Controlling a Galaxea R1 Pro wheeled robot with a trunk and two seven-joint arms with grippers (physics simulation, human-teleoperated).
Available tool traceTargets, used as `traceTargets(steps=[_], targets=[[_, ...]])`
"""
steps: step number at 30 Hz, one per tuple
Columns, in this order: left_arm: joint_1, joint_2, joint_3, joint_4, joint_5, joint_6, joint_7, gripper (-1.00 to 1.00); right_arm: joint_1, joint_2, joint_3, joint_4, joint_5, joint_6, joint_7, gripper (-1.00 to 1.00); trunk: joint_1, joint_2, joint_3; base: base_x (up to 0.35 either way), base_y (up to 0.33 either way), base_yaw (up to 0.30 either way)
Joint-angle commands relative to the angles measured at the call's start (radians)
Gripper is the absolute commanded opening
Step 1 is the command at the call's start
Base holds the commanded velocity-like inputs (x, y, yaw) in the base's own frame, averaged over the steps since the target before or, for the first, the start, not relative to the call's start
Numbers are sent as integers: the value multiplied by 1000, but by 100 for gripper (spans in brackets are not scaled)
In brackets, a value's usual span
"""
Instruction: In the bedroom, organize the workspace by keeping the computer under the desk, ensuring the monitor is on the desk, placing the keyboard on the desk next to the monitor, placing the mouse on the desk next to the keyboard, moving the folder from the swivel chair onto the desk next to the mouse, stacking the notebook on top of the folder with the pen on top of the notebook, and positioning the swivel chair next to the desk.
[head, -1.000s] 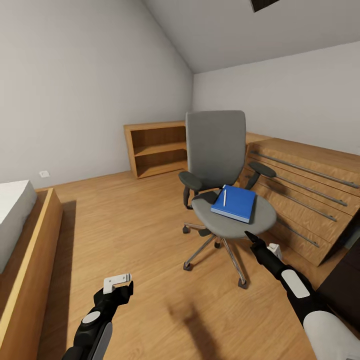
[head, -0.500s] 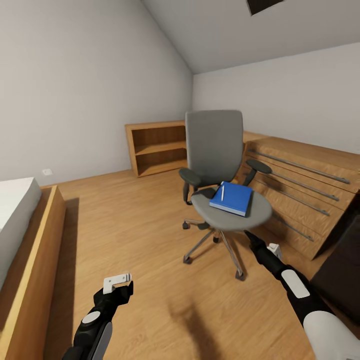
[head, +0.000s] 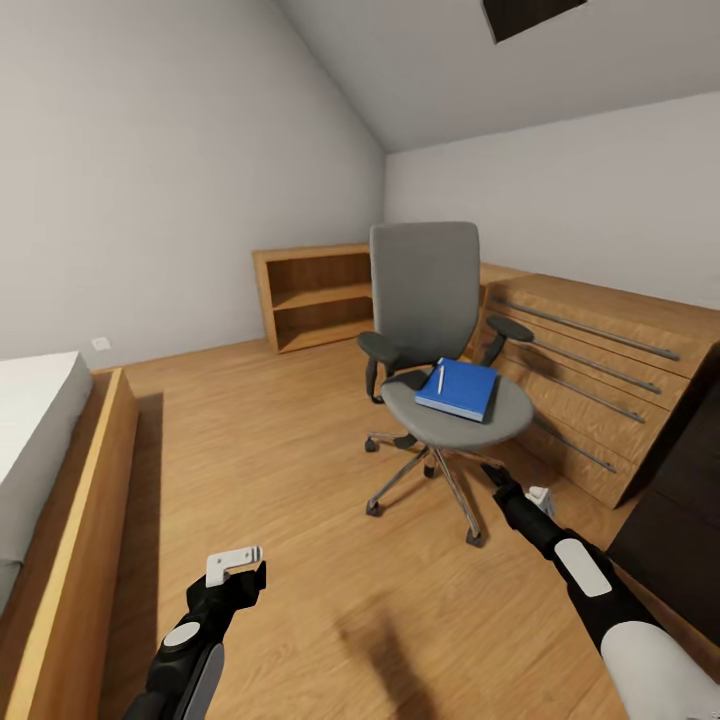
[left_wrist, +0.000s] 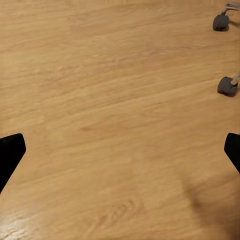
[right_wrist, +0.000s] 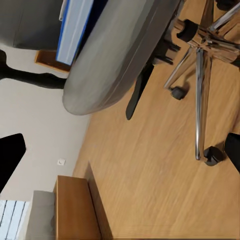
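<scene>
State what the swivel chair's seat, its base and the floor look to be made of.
The swivel chair's seat looks like matte grey padding, probably fabric: soft rounded edge, no shine. Its base looks like polished chrome metal, with bright streaks along the spokes, on dark castors, likely plastic. The floor looks like light wood planks with visible grain and a faint satin sheen; as a render, it could equally be laminate.

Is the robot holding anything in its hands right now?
No. Both the left tool and the right tool are open and empty; the flat bright blue folder lies on the grey chair.
</scene>
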Motion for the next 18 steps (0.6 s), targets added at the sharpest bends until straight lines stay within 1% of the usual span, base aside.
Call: traceTargets(steps=[1,4,6,7,8,11,12,15,16,18], targets=[[0,0,-2,-1,11,4,9,100,0,2,-2,0,-8,9,1,100,-1,0,3,-6,0,0],[0,0,-2,-1,10,4,10,100,3,9,2,0,-7,9,1,100,-2,1,15,-4,0,0],[0,-1,-2,-1,11,4,10,100,9,17,6,0,-6,9,0,100,-3,1,22,-1,0,0],[0,-1,-1,-2,11,5,11,100,19,25,15,-1,-3,8,0,100,-4,2,26,0,0,0],[0,-1,0,1,11,6,11,100,25,29,26,-1,3,8,0,100,-7,9,29,0,0,0],[0,-1,1,14,13,5,12,100,39,34,42,0,19,7,0,100,-19,30,39,0,0,0],[0,-2,1,33,12,5,13,100,55,36,49,0,36,5,1,100,-23,37,42,0,0,0],[0,-3,0,63,12,5,13,100,87,38,55,-1,71,-1,1,100,-34,58,51,0,0,0],[0,-3,0,72,12,5,13,100,113,40,58,-1,99,-10,1,100,-38,65,54,0,0,0],[0,-4,0,103,12,5,13,100,137,41,59,0,128,-26,1,100,-46,79,61,0,0,0]])
